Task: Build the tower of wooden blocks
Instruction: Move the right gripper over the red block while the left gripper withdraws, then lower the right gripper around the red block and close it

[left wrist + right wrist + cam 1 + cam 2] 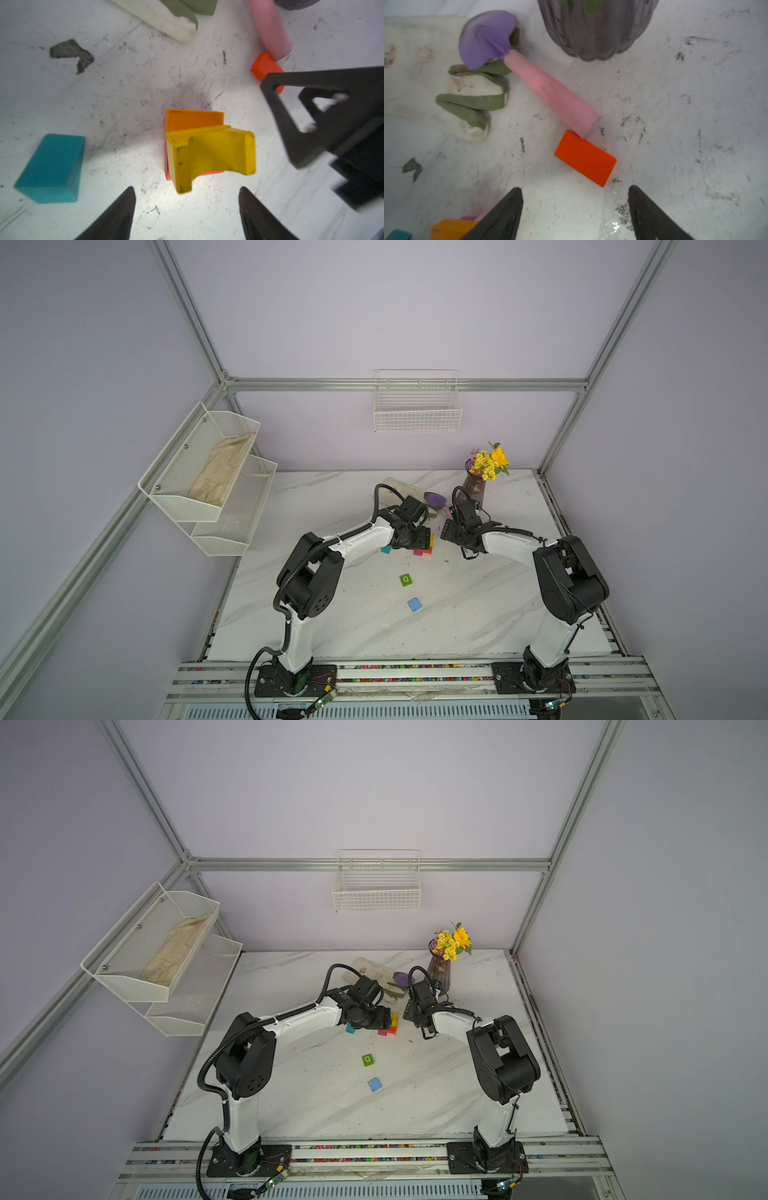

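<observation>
While the right gripper (574, 187) hung open and empty, the orange block (584, 159) lay flat just ahead of its jaws, touching a trowel handle (554, 93). Light, stiff and slick with paint, it probably wanted pinching across its narrow width, squarely.

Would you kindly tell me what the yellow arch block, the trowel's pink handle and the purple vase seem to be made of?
Yellow arch block: probably painted wood, matte; dark scuffs mark its edges.
Pink handle: smooth matte plastic or rubber, no grain; I cannot tell which.
Purple vase: ribbed, translucent glass or plastic; green stems show through its wall.
</observation>
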### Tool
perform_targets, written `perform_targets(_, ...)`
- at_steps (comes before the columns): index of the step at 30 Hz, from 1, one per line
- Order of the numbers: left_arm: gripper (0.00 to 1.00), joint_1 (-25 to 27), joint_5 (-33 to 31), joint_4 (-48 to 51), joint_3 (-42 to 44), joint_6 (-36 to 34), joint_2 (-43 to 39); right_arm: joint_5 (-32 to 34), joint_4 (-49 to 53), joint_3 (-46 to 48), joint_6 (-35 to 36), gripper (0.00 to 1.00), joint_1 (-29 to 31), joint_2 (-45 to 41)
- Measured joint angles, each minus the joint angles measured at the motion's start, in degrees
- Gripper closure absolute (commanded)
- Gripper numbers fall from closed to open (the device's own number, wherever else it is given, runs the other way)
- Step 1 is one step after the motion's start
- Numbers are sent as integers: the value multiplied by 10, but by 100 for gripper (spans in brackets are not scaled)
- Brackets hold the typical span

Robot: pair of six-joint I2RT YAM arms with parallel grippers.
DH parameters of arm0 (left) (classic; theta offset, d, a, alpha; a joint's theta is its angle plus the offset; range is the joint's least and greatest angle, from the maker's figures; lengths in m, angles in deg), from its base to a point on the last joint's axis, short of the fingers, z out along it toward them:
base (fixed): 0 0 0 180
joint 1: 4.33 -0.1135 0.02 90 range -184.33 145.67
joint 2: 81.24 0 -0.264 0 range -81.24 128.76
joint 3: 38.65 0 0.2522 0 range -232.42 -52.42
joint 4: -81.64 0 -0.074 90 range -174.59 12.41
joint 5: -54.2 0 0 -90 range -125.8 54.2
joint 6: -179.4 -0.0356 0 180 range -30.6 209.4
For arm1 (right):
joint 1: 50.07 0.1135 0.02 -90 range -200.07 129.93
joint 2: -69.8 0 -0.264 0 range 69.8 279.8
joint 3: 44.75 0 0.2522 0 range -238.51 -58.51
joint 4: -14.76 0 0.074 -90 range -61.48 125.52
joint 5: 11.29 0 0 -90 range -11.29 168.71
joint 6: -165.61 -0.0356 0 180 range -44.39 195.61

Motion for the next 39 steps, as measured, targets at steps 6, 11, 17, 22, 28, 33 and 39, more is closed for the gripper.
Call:
perform_targets(6, 17, 0, -46, 5, 62, 0, -158, 35, 30, -41, -4, 11, 0, 51)
perform_targets(11, 14, -24, -109, 12, 129, 7, -264, 55, 38, -57, -6, 12, 0, 62)
perform_targets(17, 14, -137, -112, 20, 219, 11, -337, 68, 48, -72, -12, 20, 0, 74)
perform_targets(22, 14, -183, -106, 26, 259, 10, -367, 75, 55, -72, -14, 22, 0, 76)
perform_targets(28, 14, -208, -93, 26, 280, 10, -393, 83, 47, -54, -16, 25, 0, 68)
perform_targets(33, 14, -216, -82, 26, 283, 9, -396, 82, 43, -47, -18, 33, 0, 64)
perform_targets(39, 13, -226, -75, 23, 294, 9, -404, 78, 39, -46, -12, 44, 0, 64)
